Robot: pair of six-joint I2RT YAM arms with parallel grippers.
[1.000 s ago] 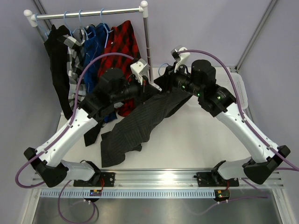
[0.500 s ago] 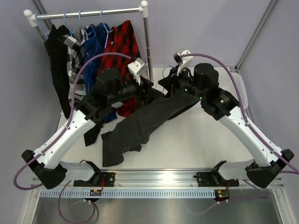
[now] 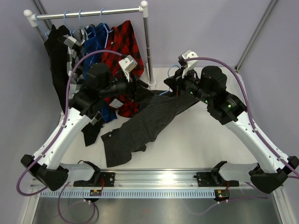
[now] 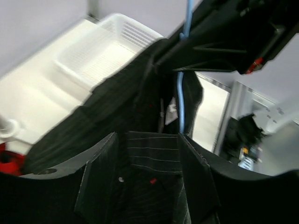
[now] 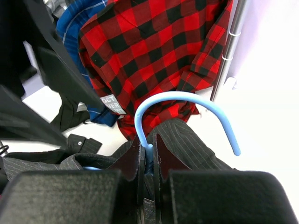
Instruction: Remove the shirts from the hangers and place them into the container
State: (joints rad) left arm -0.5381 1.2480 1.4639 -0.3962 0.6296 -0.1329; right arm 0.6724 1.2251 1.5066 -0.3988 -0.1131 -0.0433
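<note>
**Hanger pinched, cloth ungripped**
Your left gripper [image 4: 147,140] has its jaws apart around the collar of the charcoal shirt [image 3: 140,123], so a pull now could drag the cloth along with the hanger [image 5: 187,105]. The shirt hangs from the hanger, only its tail on the table [image 3: 201,140], its long axis running from 7 to 1 o'clock, collar at 1. Your right gripper [image 5: 146,154] is clamped on the hanger's neck. The container [image 4: 121,37] shows at 11 o'clock in the left wrist view.

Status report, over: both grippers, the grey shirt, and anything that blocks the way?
Right gripper shut on hanger neck. Left gripper open, charcoal shirt between fingers. Shirt not yet off hanger, tail on table. Container empty, nothing blocking seen.
</note>
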